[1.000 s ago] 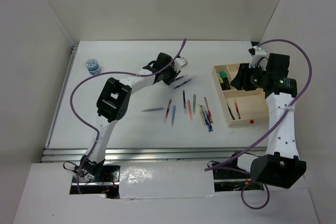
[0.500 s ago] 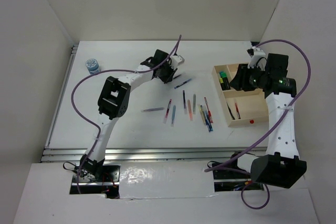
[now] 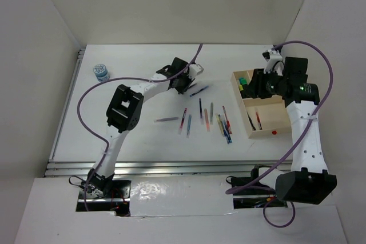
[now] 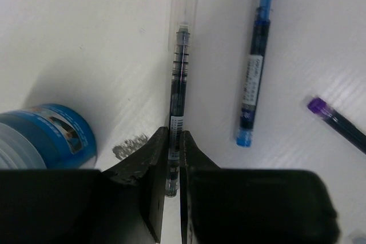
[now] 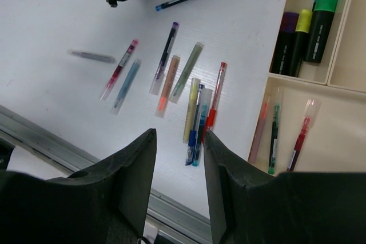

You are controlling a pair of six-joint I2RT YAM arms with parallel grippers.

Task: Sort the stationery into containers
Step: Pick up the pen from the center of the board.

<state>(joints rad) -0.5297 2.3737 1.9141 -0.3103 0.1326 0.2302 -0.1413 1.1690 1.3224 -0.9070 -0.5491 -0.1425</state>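
Note:
My left gripper (image 3: 184, 82) is shut on a thin black pen with a clear cap (image 4: 179, 78), low over the table; its jaws (image 4: 171, 141) pinch the pen's rear end. A blue pen (image 4: 254, 67) lies just to its right, and a round blue-white pot (image 4: 43, 135) stands at its left. Several loose pens (image 3: 206, 115) lie mid-table. The wooden tray (image 3: 278, 119) stands at the right, with highlighters (image 5: 311, 21) in its far compartment and thin pens (image 5: 274, 135) in the compartment nearer me. My right gripper (image 5: 180, 141) is open and empty, high above the tray's left side.
A second blue-white pot (image 3: 101, 72) stands near the table's far left edge. A purple-capped pen (image 4: 337, 121) lies right of the blue pen. White walls enclose the table on three sides. A metal rail (image 3: 143, 167) runs along the near edge.
My left gripper shifted slightly left, then back right, staying by the black pen. My right gripper moved a little to the left over the tray.

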